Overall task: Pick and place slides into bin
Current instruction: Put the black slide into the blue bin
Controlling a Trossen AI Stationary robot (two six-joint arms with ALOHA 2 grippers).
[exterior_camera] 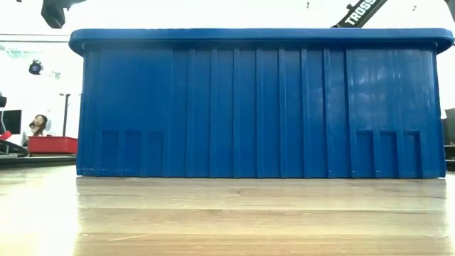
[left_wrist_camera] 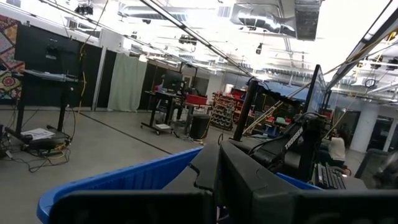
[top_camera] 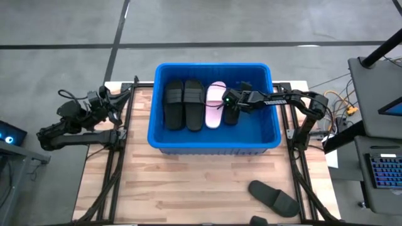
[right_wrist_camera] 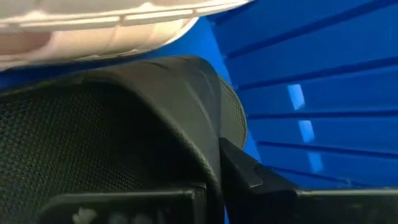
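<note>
The blue bin (top_camera: 213,141) stands mid-table and fills the low view (exterior_camera: 256,107). Inside it lie two black slides (top_camera: 174,104) (top_camera: 193,104) and a pale pink slide (top_camera: 215,103), side by side. My right gripper (top_camera: 230,100) reaches into the bin from the table's right and is shut on a third black slide (top_camera: 232,114), next to the pink one (right_wrist_camera: 93,25). Another black slide (top_camera: 273,198) lies sole-down on the table, near right. My left gripper (top_camera: 112,103) waits shut at the table's left, clear of the bin. My right gripper holds the black slide by its strap (right_wrist_camera: 186,124), toward its far end. The fingers (right_wrist_camera: 249,177) come from the table's right, slanting down into the bin. The fingers themselves hide the place of contact. The slide lies lengthwise beside the pink slide; whether it rests on the bin's floor I cannot tell.
The bin's rim (top_camera: 276,107) and right wall lie under my right arm (top_camera: 282,97). Bare wooden table (top_camera: 188,194) lies in front of the bin. A keyboard and a desk (top_camera: 383,169) stand beyond the table's right edge.
</note>
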